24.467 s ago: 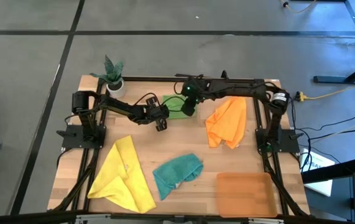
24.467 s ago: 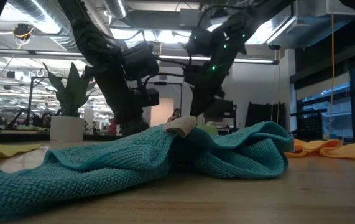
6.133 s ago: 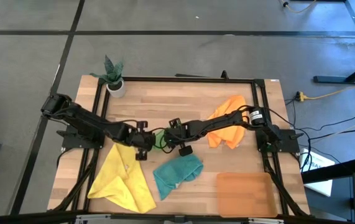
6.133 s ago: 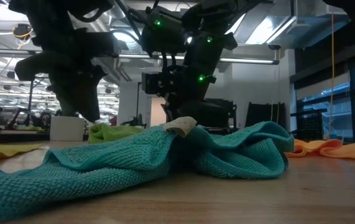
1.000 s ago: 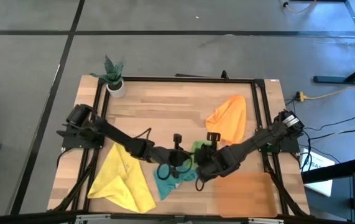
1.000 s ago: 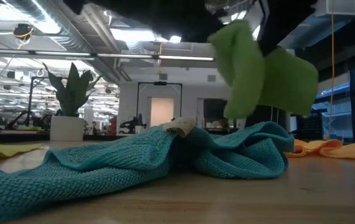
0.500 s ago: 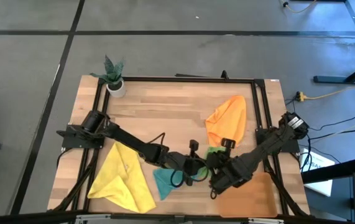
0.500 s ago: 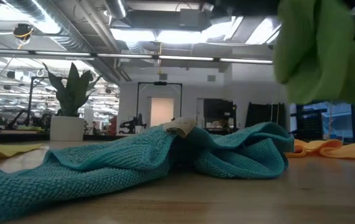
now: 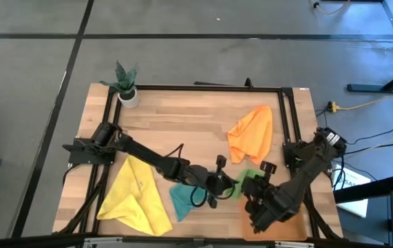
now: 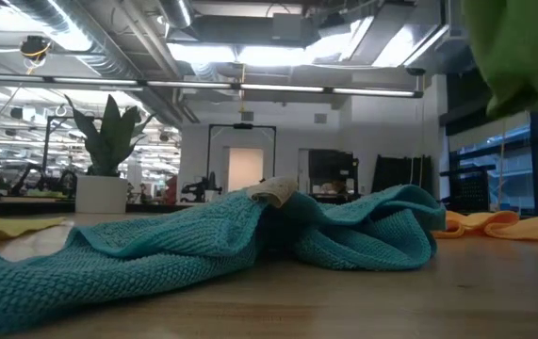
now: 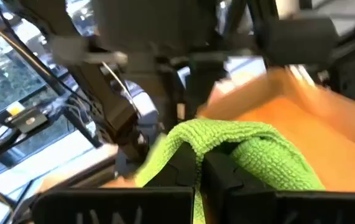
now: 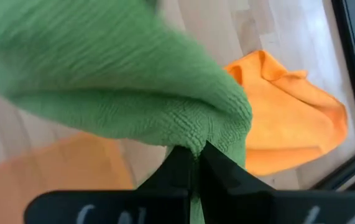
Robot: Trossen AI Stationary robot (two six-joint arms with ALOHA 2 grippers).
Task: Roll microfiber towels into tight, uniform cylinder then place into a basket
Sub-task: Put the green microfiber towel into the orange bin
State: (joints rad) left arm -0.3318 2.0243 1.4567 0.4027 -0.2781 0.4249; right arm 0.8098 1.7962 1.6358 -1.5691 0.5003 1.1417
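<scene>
Holding green towel [image 9: 250, 178] aloft beside basket [image 9: 294, 219], left gripper [image 9: 232, 187] and right gripper [image 9: 254, 189] jaws pinched on it.

1. The back half of the light wooden tabletop [image 9: 182, 117] is bare planks left of the orange towel, so there's plenty of room to pass there. Only a small white plant pot [image 9: 128, 96] sits in the far left corner.
2. The crumpled orange microfiber towel [image 9: 251, 134] takes up the right side, near the right frame rail.
3. The spread-out yellow microfiber towel [image 9: 136, 195] covers the front left.
4. The bunched teal microfiber towel [image 10: 250, 235] heaps up at front centre, a soft hump across the low view.
5. Front right is crowded: both dark arms meet by the back left corner of the shallow translucent orange-brown basket [image 9: 299, 219], with the green microfiber towel [image 9: 250, 180] hanging between them.
</scene>
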